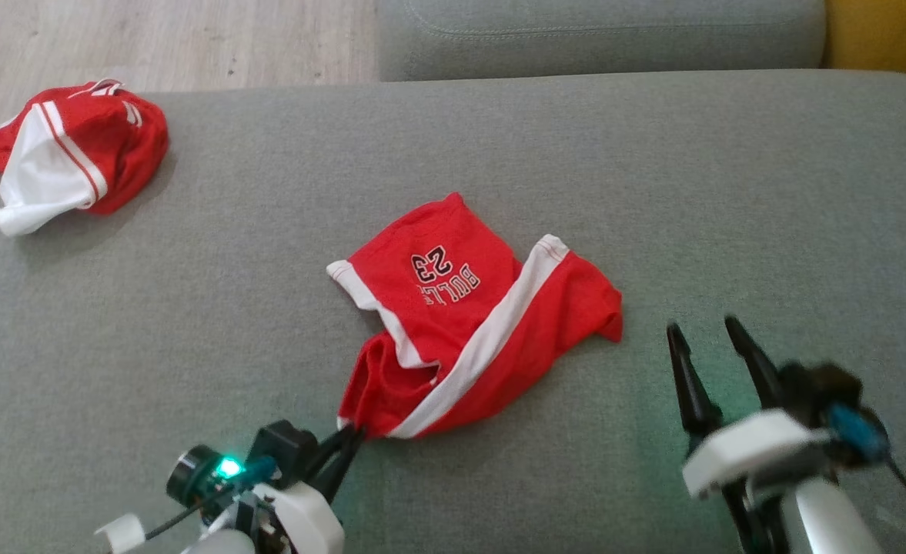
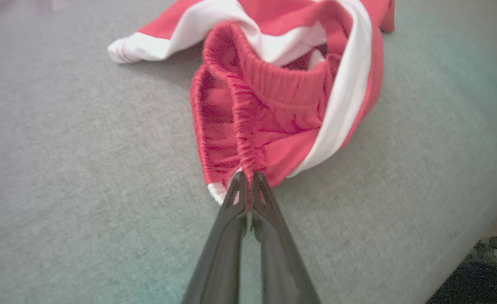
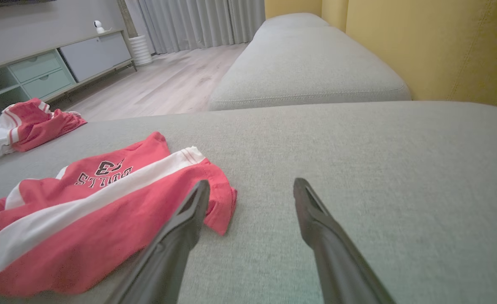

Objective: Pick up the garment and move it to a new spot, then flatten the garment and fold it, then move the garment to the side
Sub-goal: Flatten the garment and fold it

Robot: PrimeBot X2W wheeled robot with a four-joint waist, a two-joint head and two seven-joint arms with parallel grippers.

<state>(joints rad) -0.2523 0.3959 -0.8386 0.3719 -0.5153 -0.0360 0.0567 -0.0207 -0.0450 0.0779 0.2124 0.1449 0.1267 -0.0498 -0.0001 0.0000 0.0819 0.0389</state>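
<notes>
The garment (image 1: 468, 323) is a pair of red shorts with white side stripes and a black "23" print, lying crumpled in the middle of the grey sofa seat (image 1: 191, 323). My left gripper (image 1: 354, 432) is shut on its near corner; in the left wrist view the fingertips (image 2: 248, 179) pinch the gathered elastic waistband of the garment (image 2: 273, 105). My right gripper (image 1: 705, 327) stands open to the right of the garment, a little apart from its right edge. The right wrist view has the open right gripper (image 3: 251, 190) beside the garment (image 3: 104, 211), left finger over the cloth's edge.
A second red and white garment (image 1: 68, 154) lies bunched at the seat's far left corner. Another grey cushion (image 1: 599, 35) lies beyond, with wooden floor (image 1: 152, 38) at the far left and a yellow sofa backrest on the right. A low cabinet (image 3: 62, 63) stands across the room.
</notes>
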